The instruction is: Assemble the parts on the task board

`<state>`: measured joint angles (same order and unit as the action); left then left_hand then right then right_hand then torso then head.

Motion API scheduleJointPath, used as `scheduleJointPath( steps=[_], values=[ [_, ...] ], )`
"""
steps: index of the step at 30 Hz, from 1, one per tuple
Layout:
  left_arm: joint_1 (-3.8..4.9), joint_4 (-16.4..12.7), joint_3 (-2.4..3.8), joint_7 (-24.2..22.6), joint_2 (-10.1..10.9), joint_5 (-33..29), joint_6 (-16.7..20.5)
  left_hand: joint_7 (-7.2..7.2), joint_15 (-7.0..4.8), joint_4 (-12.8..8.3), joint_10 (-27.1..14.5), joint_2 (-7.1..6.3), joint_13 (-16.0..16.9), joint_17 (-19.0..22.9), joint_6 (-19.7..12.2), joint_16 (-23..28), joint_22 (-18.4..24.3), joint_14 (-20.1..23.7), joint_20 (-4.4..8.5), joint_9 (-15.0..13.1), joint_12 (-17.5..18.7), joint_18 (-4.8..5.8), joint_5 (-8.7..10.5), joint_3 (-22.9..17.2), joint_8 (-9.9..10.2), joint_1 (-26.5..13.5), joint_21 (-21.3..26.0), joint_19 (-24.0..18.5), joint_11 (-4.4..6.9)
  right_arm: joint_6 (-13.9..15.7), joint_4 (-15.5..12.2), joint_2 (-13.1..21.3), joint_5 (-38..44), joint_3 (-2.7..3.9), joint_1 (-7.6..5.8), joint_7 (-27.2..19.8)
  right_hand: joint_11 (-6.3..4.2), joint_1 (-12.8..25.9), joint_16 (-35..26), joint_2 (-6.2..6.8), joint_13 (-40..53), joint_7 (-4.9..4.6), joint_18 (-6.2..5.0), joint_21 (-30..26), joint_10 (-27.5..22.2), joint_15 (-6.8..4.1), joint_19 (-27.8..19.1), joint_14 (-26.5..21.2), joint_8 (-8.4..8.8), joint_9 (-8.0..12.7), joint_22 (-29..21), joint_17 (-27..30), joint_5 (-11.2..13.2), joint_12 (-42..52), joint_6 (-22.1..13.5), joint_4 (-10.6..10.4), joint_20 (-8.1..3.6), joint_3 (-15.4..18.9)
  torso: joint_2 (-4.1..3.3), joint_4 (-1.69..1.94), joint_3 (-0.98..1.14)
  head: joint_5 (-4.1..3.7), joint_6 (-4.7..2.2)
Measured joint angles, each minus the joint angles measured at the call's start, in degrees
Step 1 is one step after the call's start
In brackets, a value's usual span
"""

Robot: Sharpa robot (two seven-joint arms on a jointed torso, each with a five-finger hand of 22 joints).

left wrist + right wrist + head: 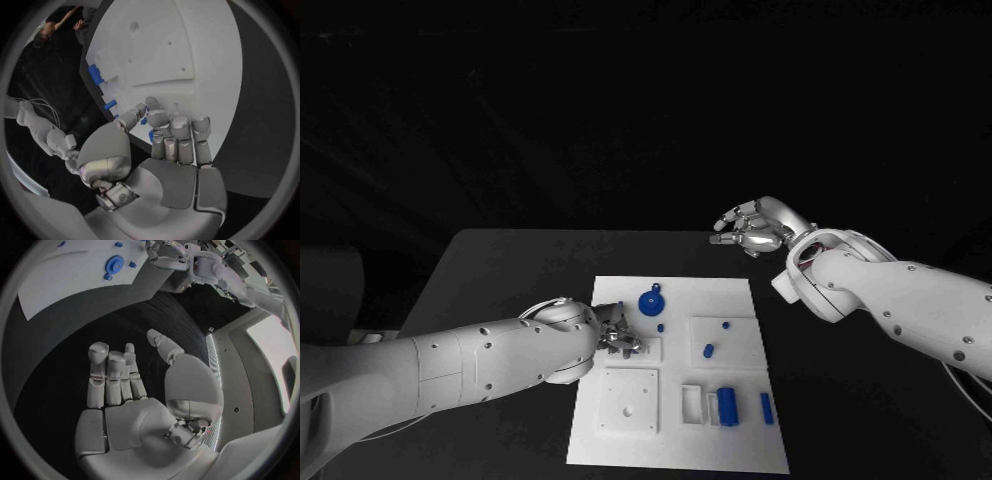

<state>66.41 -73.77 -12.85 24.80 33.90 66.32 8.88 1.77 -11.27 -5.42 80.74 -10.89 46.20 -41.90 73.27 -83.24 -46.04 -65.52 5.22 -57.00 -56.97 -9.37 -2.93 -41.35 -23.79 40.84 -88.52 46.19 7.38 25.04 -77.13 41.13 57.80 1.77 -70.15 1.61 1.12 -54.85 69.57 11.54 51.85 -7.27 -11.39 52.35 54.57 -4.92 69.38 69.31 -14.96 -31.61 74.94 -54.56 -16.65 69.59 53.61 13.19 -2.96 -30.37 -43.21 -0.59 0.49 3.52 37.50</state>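
We have the left hand [620, 338] down on the task board [733, 455], at its left edge beside a raised square block. In the left wrist view its fingers [178, 131] are curled onto the white plate, and a small blue piece [150, 136] peeks out between the thumb and the fingers. It looks pinched, but we cannot tell whether the grip is firm or only touching.

The right hand [759, 227] hangs well apart, above the bare black table [516, 260] beyond the board's far right corner. Its fingers are loosely curled and it holds nothing.

The other parts lie spread over the board: a round blue disc with a knob [651, 300] near the far edge, a small blue peg [708, 350] in the middle, a blue cylinder [727, 405] in a white holder near the bottom, and a thin blue bar [766, 407] just beside it.

We judge the step in hand to be picking up, or seating, that small piece with the left hand. To do it well we should make sure of the pinch before lifting — the piece is small and mostly hidden by the fingers, so it could slip. We should lift straight up, keep the wrist steady, and avoid dragging the fingertips against the raised block. The right hand should stay clear until needed.
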Motion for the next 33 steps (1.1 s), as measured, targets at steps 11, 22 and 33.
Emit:
scheduleJointPath(
  steps=[11, 22, 33],
  values=[
    [0.00, -0.47, 0.26, -0.10, 0.20, -0.12, 0.07, -0.01, -0.22, -1.53, -0.20, 0.82, -0.07, 0.06, -0.63, -0.25, 0.02, 0.22, 0.11, -0.61, -0.32, 0.00, 0.00, 7.29, 0.00, -1.68, -0.45, -0.34, -0.20, -0.01, 0.01, 0.03, -0.01, 0.00, 0.02, 0.01, -0.21, 0.00, 0.00, 0.00, -0.05, 0.03, 0.00, 0.00, -0.21, 0.00, 0.00, 0.00, 0.00, 0.01, -0.01, 0.05, -0.22, 0.24, 0.00, -0.16, 0.00, 0.16, -0.01, 0.00, 0.01, -0.01, -0.11],
    [-0.03, -2.03, 3.83, -0.21, 1.74, -1.74, -0.22, -0.19, -0.38, -0.81, -0.49, 0.42, -0.56, 0.40, -1.62, 0.07, 0.37, 0.87, -0.01, -0.31, 0.04, 0.00, 0.00, 8.43, 1.07, -3.07, 0.06, -0.50, -0.48, -0.01, 0.24, 0.08, -0.10, -0.01, 0.04, 0.01, 0.00, 0.39, 0.00, -0.09, -0.11, 0.11, 0.00, 0.00, -0.41, 0.00, 0.00, 0.00, 0.00, 0.01, -0.01, 0.05, -0.22, 0.24, 0.06, -0.41, 0.01, 0.22, 0.00, -0.01, 0.07, -0.01, -0.39],
    [4.04, -0.05, 5.78, -0.83, 2.94, -6.88, -1.30, -3.10, 1.27, -1.57, -6.23, 0.77, -3.36, 3.01, -8.25, 5.42, 2.10, 5.48, -0.81, 2.32, 6.08, 0.91, 0.00, 8.45, 6.57, -1.25, 3.72, -4.37, -2.69, -0.01, 1.16, 0.09, -0.50, -0.01, 0.04, -0.01, 0.00, 0.48, 0.00, -0.01, -0.17, 0.03, 0.00, 0.00, -0.41, 0.01, -0.01, -0.01, 0.21, 0.02, -0.02, 0.05, -0.44, 0.24, -0.23, -0.47, 0.02, 0.16, 0.06, 0.00, 0.09, 0.10, -1.09]
  ],
)
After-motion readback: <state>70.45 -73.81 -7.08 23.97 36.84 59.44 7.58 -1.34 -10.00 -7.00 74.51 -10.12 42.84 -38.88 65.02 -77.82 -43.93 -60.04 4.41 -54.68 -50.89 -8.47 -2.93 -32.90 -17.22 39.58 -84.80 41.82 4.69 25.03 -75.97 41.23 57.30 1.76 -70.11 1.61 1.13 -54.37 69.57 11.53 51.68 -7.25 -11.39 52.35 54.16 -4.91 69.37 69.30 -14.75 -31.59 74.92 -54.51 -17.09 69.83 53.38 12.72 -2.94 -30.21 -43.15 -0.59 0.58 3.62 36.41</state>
